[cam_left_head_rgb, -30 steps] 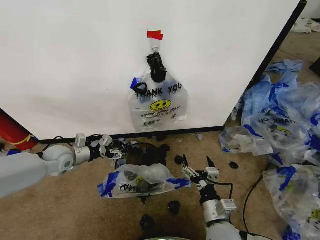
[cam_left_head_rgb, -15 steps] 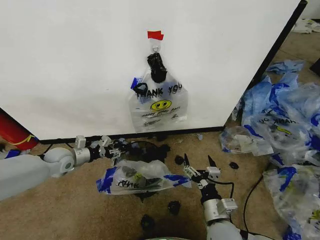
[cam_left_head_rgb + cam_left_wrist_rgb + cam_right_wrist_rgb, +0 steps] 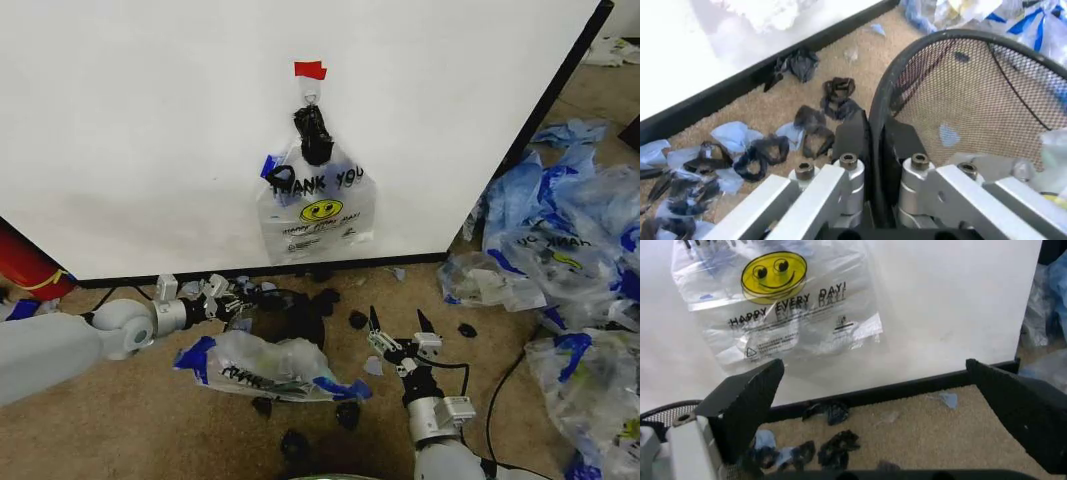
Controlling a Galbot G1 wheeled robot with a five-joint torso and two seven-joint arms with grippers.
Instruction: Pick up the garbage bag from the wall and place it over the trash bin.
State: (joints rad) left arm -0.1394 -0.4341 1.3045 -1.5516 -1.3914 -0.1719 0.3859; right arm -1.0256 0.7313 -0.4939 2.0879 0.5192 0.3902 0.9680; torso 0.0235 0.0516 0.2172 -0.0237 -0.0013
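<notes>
While the garbage bag [image 3: 268, 365] lies crumpled across the near side of the trash bin [image 3: 290, 312] on the tan carpet [image 3: 130, 420], the left gripper [image 3: 228, 299] reaches in from the left and pinches the bin's wire-mesh rim [image 3: 877, 107] between its pressed-together fingers. To the right and nearer, the right gripper [image 3: 397, 333] hovers above the floor with its fingers spread wide, holding nothing. Behind the bin stands the wall [image 3: 140, 120], a white panel with a black edge, where a bundle of like bags [image 3: 316, 203] hangs from a hook under a red tape strip [image 3: 310, 69]. Small black scraps [image 3: 347, 414] are scattered around the bin, and a heap of blue-and-clear bags [image 3: 560, 240] covers the floor at the far right.
</notes>
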